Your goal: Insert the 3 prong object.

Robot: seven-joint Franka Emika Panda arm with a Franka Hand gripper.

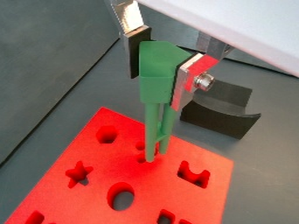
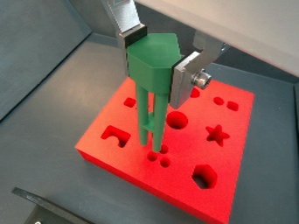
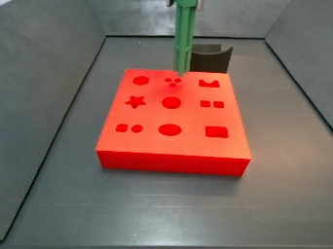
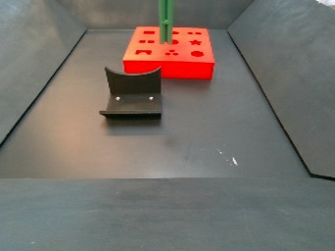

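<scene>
Your gripper [image 1: 163,63] stands directly above the red block [image 1: 111,171], its silver fingers [image 2: 184,73] clamped on the upper body of the 3 prong object [image 2: 152,74], which you hold upright. In both wrist views the green piece narrows into slim prongs that hover above the red block's top face, ending above a cluster of three small round holes [image 2: 158,158]; the tips have not entered those holes. In a side view the 3 prong object [image 3: 185,39] rises as a straight green bar above the far edge of the red block [image 3: 176,122], at the small-hole cluster beside the hexagon-shaped hole [image 3: 134,101]. The dark grey curved-top block [image 3: 209,57] sits on the floor just beyond the red block's far edge, apart from the green piece.
</scene>
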